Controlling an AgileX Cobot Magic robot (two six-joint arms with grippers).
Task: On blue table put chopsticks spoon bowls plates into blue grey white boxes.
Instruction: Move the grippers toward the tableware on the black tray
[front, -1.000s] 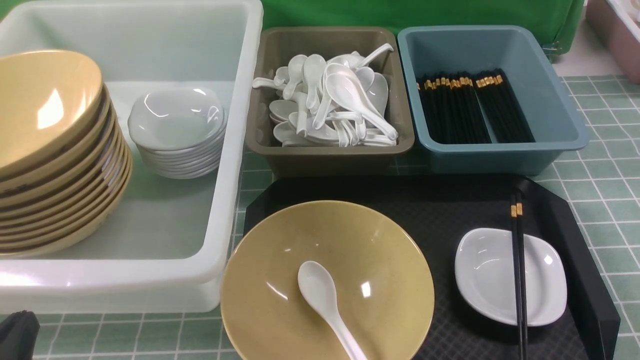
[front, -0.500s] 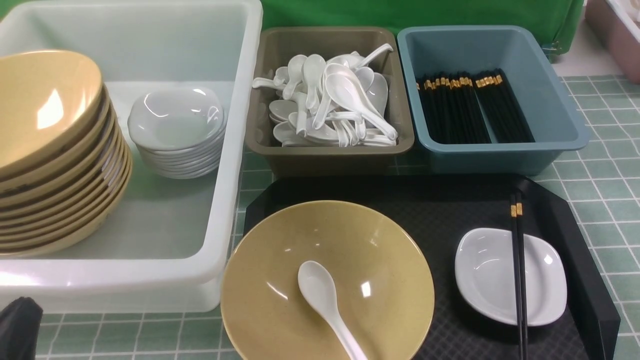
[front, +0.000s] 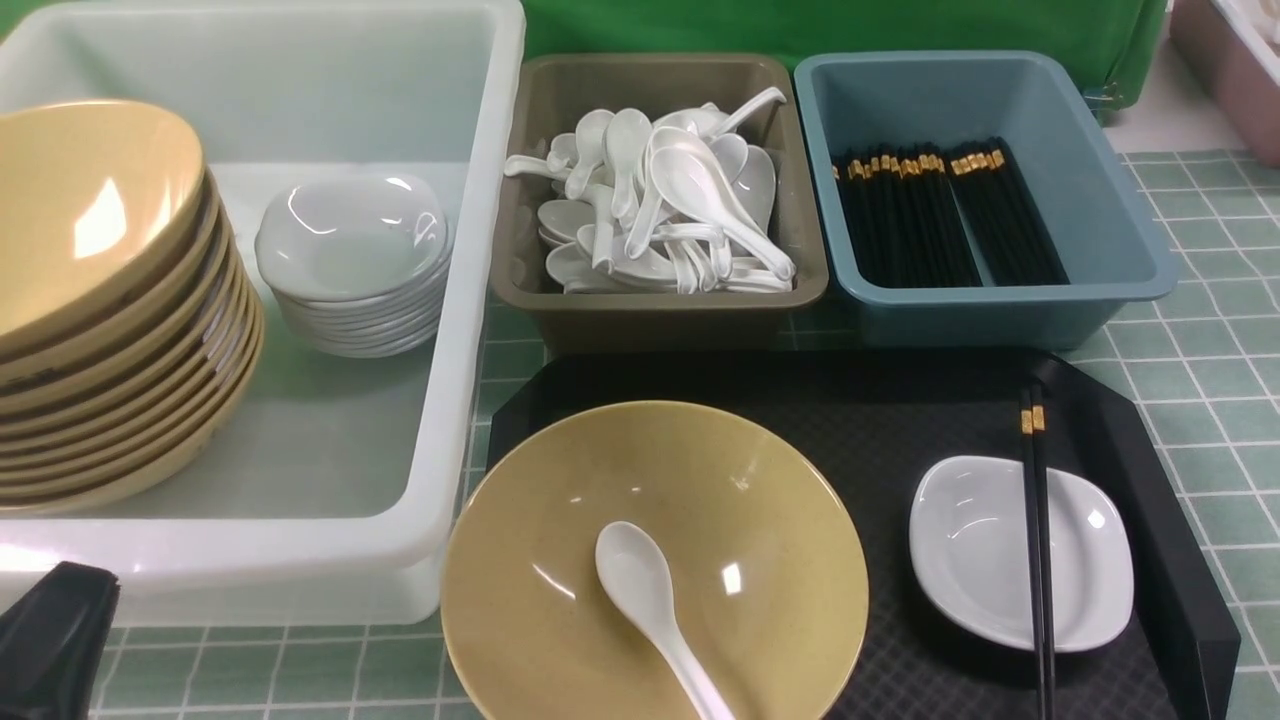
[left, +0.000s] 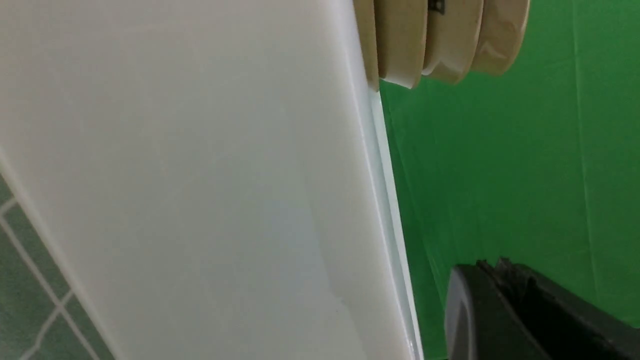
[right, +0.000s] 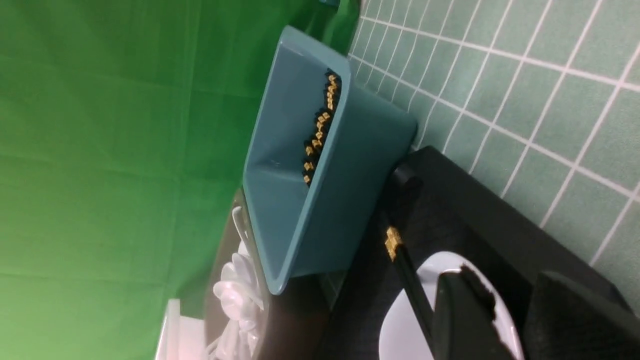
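On the black tray a tan bowl holds a white spoon. Beside it a pair of black chopsticks lies across a small white plate. My right gripper is open and empty, well above the table on the near side of the plate; it is out of the front view. My left gripper is low at the near left, outside the white tub. In the left wrist view it looks shut and empty.
The white tub holds a tilted stack of tan bowls and a stack of white plates. The grey-brown box holds several spoons. The blue box holds several chopsticks. Blue table tiles lie to the right.
My left gripper has risen and come further into the front view at the bottom left corner. Nothing on the tray or in the boxes has moved.
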